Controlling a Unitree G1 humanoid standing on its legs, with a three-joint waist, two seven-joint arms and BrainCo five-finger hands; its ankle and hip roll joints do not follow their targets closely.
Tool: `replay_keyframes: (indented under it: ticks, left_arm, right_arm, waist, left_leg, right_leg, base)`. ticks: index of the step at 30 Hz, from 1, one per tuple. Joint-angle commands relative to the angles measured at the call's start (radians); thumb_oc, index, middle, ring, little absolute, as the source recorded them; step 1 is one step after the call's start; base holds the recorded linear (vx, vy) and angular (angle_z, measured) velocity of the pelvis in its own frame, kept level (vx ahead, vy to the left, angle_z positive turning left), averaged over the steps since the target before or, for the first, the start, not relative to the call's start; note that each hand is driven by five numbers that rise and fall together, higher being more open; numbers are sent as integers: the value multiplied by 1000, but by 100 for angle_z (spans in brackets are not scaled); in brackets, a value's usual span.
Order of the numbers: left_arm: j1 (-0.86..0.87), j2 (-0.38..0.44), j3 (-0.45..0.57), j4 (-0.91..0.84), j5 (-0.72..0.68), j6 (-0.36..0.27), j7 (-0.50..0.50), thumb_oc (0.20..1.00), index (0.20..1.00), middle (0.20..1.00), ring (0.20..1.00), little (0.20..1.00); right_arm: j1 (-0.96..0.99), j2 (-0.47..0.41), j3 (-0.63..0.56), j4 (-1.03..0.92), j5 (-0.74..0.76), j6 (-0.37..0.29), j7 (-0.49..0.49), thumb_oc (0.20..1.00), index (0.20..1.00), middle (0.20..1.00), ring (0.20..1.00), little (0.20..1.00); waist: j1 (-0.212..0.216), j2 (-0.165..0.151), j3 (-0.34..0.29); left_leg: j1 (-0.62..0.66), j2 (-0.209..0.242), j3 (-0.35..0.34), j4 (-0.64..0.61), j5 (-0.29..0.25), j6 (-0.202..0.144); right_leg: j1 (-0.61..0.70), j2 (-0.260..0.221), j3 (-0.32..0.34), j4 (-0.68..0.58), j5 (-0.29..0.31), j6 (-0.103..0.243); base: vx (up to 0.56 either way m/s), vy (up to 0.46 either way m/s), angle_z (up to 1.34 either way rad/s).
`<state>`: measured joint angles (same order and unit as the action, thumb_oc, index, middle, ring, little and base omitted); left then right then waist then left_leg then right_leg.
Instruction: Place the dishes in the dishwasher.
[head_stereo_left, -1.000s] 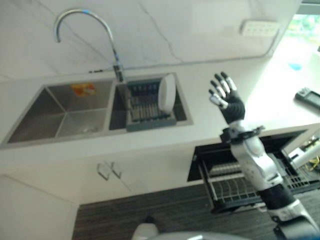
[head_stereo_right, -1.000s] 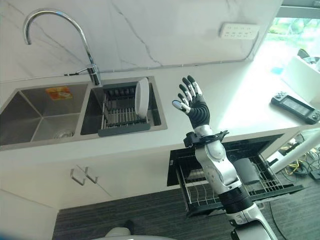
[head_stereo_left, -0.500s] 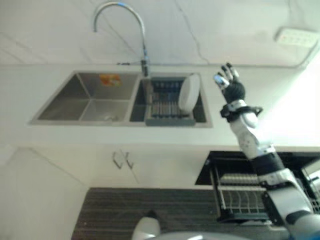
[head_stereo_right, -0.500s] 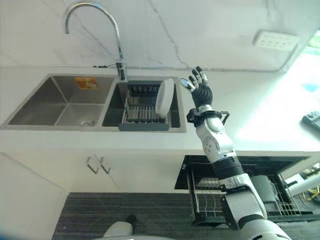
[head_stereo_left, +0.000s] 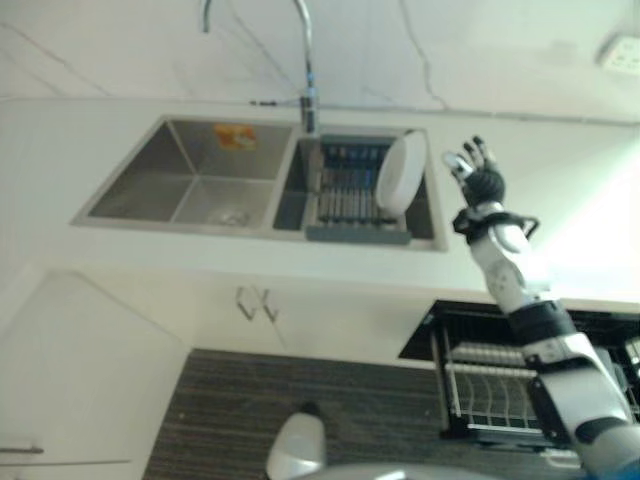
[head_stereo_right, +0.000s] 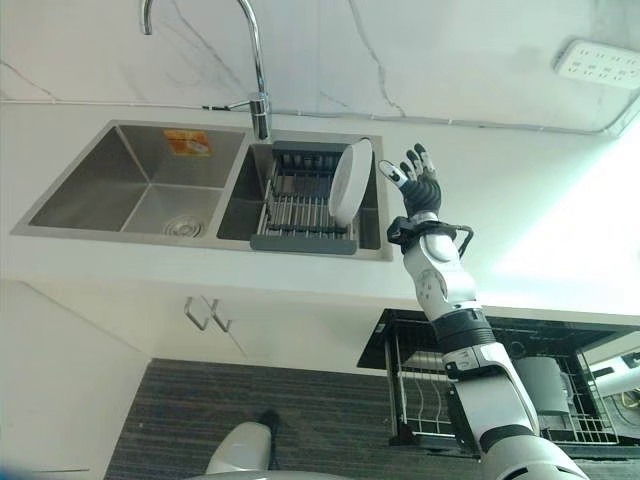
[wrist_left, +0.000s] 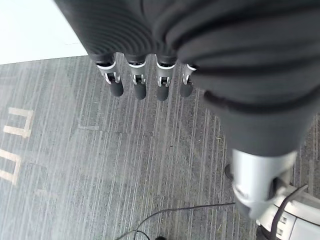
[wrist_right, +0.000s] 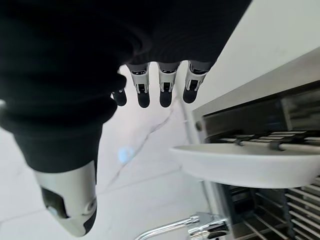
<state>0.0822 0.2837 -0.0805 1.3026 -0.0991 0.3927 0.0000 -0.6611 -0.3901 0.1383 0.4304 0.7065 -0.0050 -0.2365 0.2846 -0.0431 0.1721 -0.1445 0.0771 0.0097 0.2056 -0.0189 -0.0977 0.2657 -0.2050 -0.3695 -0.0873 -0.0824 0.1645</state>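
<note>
One white plate (head_stereo_right: 350, 183) stands on edge in the grey drying rack (head_stereo_right: 305, 212) in the right sink basin, upper centre of frame. Beside it the right hand (head_stereo_right: 421, 185) hovers, fingers (wrist_right: 166, 85) spread and released, holding nothing. Glazed, stiff and breakable, likely slippery; best pinched across its upper rim. Below the surface (head_stereo_right: 520, 215), lower right, the dishwasher rack (head_stereo_right: 440, 385) is pulled out. Left hand (wrist_left: 145, 75) hangs relaxed over the floor

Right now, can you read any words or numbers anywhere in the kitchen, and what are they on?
No text here can be read.
Orange and yellow sticker on the back wall of the left sink basin: print too blurred to read.
White socket strip on the marble wall: dots show, no legible marks.
White plate in the sink rack: plain, no lettering.
</note>
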Motion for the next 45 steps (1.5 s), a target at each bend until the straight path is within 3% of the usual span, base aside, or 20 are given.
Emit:
replay_keyframes:
  ticks: [1,8,12,17,33,36,39,45]
  left_arm:
    - [10,33,-74,52,40,27,20,1000,1000,1000,1000,1000]
    - [0,40,-88,34,34,22,36,1000,1000,1000,1000,1000]
    - [5,53,-121,22,162,-6,96,1000,1000,1000,1000,1000]
    - [15,50,-160,-1,180,0,142,1000,1000,1000,1000,1000]
    - [9,68,-161,-10,190,9,116,1000,1000,1000,1000,1000]
    - [8,80,-174,-112,194,115,83,1000,1000,1000,1000,1000]
    - [-9,98,-179,-159,200,181,39,1000,1000,1000,1000,1000]
    - [-38,102,-185,-143,192,199,19,1000,1000,1000,1000,1000]
  right_arm:
    - [-38,-39,-36,-35,-6,-51,-10,1000,1000,1000,1000,1000]
    - [-53,-33,-29,-24,-12,-69,-4,1000,1000,1000,1000,1000]
    - [-66,-35,-17,-19,-19,-69,-3,1000,1000,1000,1000,1000]
    - [-75,-35,-14,-5,-35,-62,1,1000,1000,1000,1000,1000]
    - [-140,-79,8,64,-69,-53,41,1000,1000,1000,1000,1000]
    - [-163,-86,11,50,-75,-12,25,1000,1000,1000,1000,1000]
    - [-192,-122,15,76,-50,9,55,1000,1000,1000,1000,1000]
    - [-194,-115,26,101,-36,10,47,1000,1000,1000,1000,1000]
  waist:
    - [25,9,-28]
    - [34,5,-4]
    - [37,6,0]
    - [40,6,1]
    - [49,16,6]
    - [53,29,0]
    - [51,36,-14]
    - [47,43,-17]
  left_leg:
    - [-78,22,-33,-44,32,-10]
    - [-120,14,-58,-21,36,-7]
    - [-135,16,-67,-12,38,-11]
    - [-150,21,-68,-4,41,-14]
    - [-181,27,-87,15,51,-21]
    - [-179,25,-86,15,53,-22]
    - [-182,27,-86,14,56,-25]
    - [-183,35,-80,17,59,-27]
  right_leg:
    - [52,-38,-75,45,13,19]
    - [34,-44,-55,38,21,25]
    - [29,-41,-43,34,21,28]
    - [28,-35,-37,30,16,31]
    - [30,-30,-19,27,4,33]
    - [38,-32,-16,24,3,33]
    - [39,-37,-16,21,1,37]
    - [46,-43,-22,22,-1,44]
  base:
    - [47,-26,3]
    - [9,-47,1]
    - [6,-43,-1]
    - [3,-42,0]
    - [8,-2,2]
    - [28,64,1]
    - [29,69,2]
    - [18,41,2]
